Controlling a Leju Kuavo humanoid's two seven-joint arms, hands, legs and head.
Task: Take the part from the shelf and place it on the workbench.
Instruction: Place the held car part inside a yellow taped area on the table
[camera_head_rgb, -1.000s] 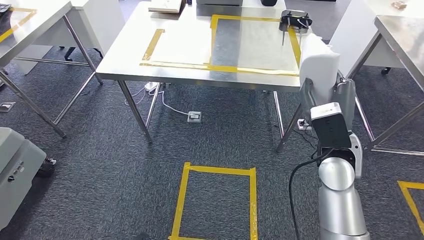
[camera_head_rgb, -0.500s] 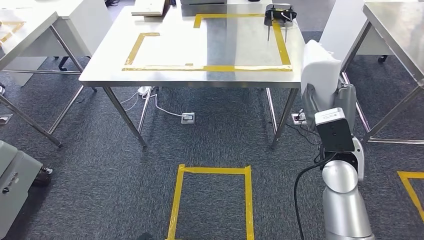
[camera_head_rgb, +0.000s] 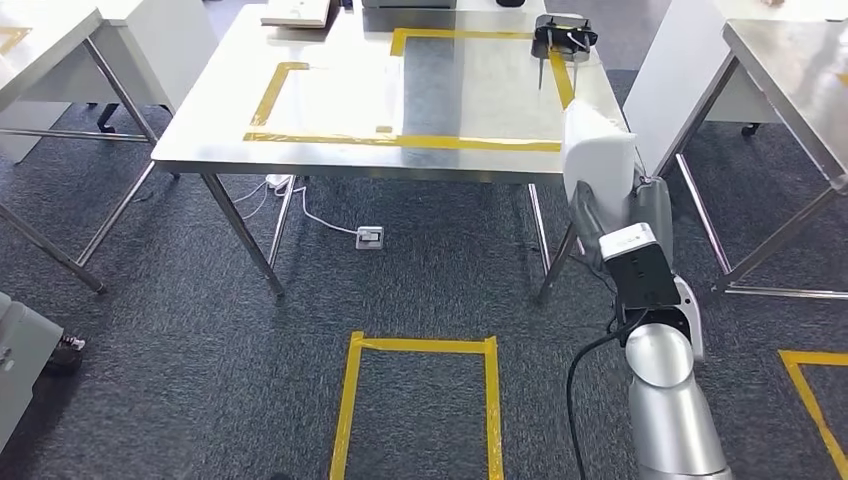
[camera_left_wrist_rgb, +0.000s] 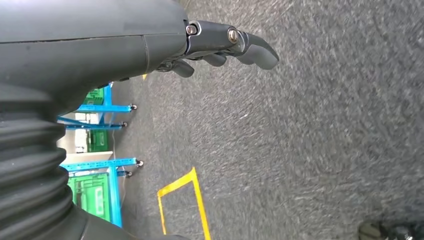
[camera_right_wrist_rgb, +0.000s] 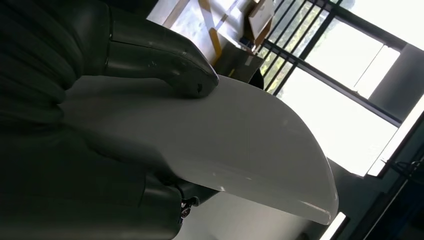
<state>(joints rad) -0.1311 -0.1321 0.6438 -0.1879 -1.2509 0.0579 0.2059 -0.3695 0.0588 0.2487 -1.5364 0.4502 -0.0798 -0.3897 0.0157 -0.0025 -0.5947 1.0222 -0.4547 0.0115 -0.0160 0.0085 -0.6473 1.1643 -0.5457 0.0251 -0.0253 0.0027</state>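
Closing on the desk with its yellow tape frame, white part clamped thumb-over in the right hand, left hand loosely curled, empty; best kept level, lowered inside the tape.

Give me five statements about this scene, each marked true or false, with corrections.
1. The right hand holds a white part. True.
2. The white part already lies on the steel table. False: it is in the right hand, off the table's near right corner.
3. Yellow tape marks out rectangles on the table top. True.
4. The left hand grips a green crate. False: it holds nothing, fingers loosely curled above the grey carpet.
5. A red tape square is stuck to the carpet in front of the table. False: the floor square is yellow.
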